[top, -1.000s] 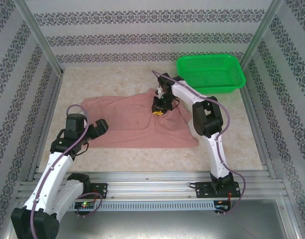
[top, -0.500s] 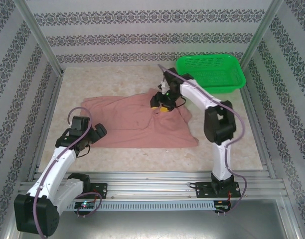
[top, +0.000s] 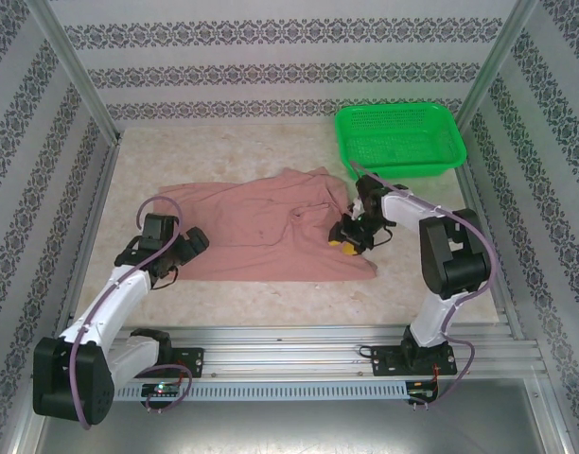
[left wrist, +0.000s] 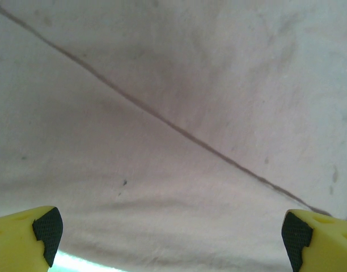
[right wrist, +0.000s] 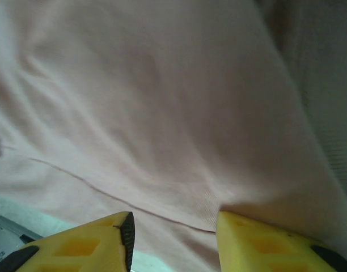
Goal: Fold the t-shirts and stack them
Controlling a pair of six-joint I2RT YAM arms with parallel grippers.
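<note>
Overhead, the t-shirt [top: 261, 232] lies spread but rumpled across the middle of the surface [top: 223, 156], with a green basket [top: 399, 137] at the far right. The left gripper [top: 190, 244] sits at the shirt's near-left edge. The right gripper [top: 347, 244] is low over the shirt's right side, close to the near-right corner.

From the left wrist, the jaws gape wide with nothing between the pads [left wrist: 47, 229]. A seam [left wrist: 179, 133] crosses the cloth diagonally ahead.

From the right wrist, the jaws stand partly apart over cloth and nothing looks pinched (though fabric bulges against one finger). A stitch line [right wrist: 105, 190] runs just ahead.

For a tidy fold, each side should probably close on a hem edge rather than mid-panel. Both should then lift evenly, so the crease stays straight.
</note>
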